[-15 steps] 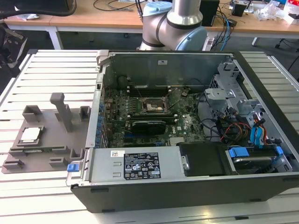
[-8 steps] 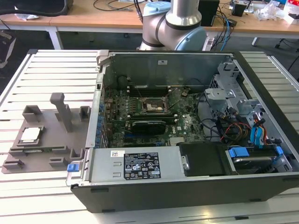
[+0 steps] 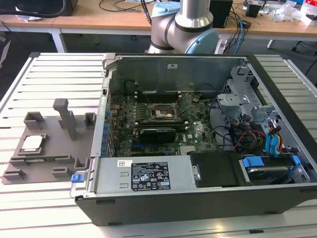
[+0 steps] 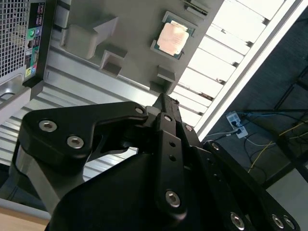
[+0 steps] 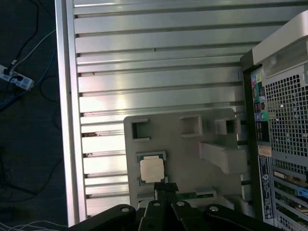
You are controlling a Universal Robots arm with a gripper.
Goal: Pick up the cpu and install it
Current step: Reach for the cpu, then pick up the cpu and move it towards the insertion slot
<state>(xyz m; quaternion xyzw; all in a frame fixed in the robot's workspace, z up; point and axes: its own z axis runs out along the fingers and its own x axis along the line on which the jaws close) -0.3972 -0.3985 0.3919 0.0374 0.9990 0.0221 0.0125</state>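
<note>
Silvery square cpu lies flat in grey plastic tray.

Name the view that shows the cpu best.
The second wrist view: the cpu looks largest, silvery top unobstructed, seated in the tray. The first wrist view shows it smaller; the exterior view, small at its left.

A slatted silver metal surface carries a grey plastic tray with upright posts and, just beside it at the exterior view's right, an open black computer case. A long wooden desk stands behind; a white power strip lies on the dark floor
</note>
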